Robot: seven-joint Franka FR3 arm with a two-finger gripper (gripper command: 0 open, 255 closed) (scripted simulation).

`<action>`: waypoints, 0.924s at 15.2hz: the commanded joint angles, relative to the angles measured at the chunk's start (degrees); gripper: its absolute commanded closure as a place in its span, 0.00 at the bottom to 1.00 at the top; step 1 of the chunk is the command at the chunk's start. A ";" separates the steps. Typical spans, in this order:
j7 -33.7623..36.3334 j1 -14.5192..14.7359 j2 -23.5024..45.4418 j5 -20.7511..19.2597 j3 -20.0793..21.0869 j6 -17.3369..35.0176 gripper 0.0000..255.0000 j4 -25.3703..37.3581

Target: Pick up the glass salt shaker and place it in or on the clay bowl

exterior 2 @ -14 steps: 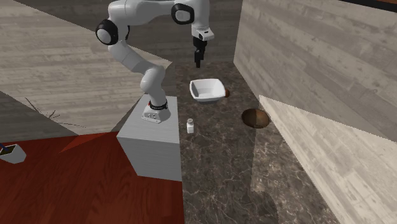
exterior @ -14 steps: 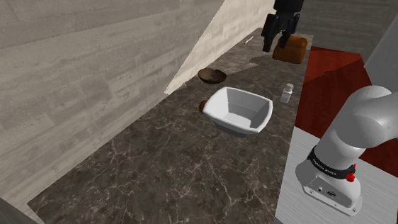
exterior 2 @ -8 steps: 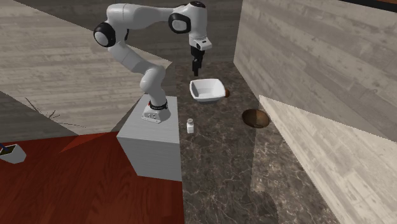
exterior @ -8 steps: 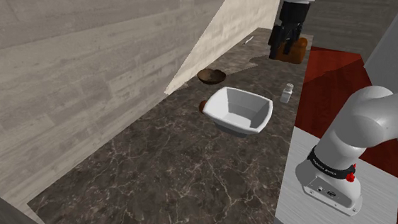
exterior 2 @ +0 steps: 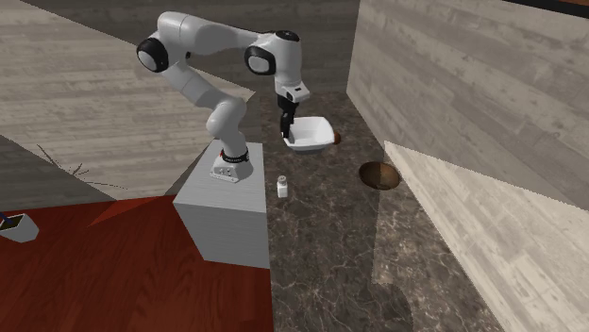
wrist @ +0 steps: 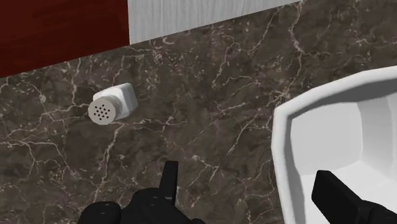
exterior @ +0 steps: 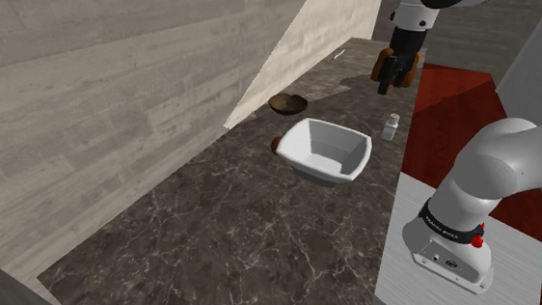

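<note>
wrist view: my black two-finger gripper [wrist: 246, 173], spread wide and empty, has dropped over the white square bowl [wrist: 299, 137]; the small white perforated-top salt shaker [wrist: 113, 104] stands untouched nearby on the dark marble counter [wrist: 210, 89], approach unfinished.

White rounded arm [exterior 2: 208, 24] links, dark joints, black fingers [wrist: 335, 196], red base button [exterior: 476, 241].

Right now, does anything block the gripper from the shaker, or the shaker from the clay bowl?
Nothing visible: bare counter lies between gripper and shaker, and between shaker and clay bowl. The white bowl sits aside.
</note>
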 commanded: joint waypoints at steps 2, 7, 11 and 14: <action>-4.11 -1.63 0.69 -3.26 -3.76 3.98 0.00 -2.98; -10.84 -3.91 5.15 -8.22 -10.49 10.97 0.00 -4.83; -16.28 -5.01 10.66 -11.35 -16.19 17.20 0.00 -4.79; -17.10 -5.11 12.36 -12.01 -17.57 19.98 0.00 -5.75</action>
